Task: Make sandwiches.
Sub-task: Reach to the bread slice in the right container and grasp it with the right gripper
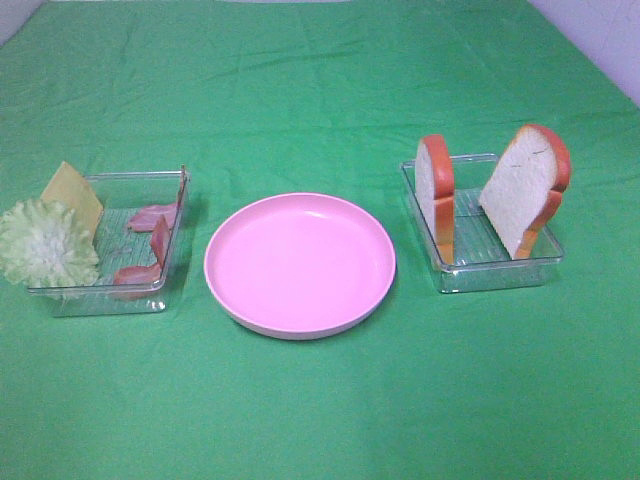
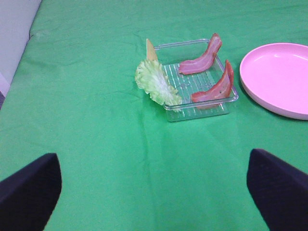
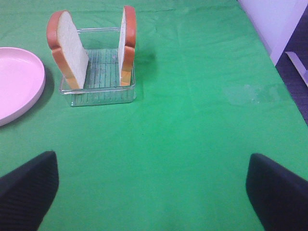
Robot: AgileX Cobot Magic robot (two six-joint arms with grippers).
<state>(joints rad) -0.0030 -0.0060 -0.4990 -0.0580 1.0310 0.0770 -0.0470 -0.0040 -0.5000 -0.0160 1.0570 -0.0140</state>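
Green cloth [image 2: 96, 144] shows between the wide-apart jaws of the left gripper [image 2: 153, 163] and right gripper [image 3: 151, 161], both holding nothing. With the pink plate [image 1: 300, 265] bare, step one is likely a bread slice [image 1: 436, 190]; both stand on edge in the right tray [image 1: 500, 272], while lettuce [image 1: 42, 243], cheese [image 1: 72, 195] and bacon [image 1: 150, 217] wait at the left tray [image 1: 178, 205]. Pinch the slice nearer the plate across its flat faces, lift straight above the tray wall, lay it flat mid-plate.

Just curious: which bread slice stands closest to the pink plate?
The upright slice seen edge-on, on the tray's side facing the plate; the other slice leans opposite.
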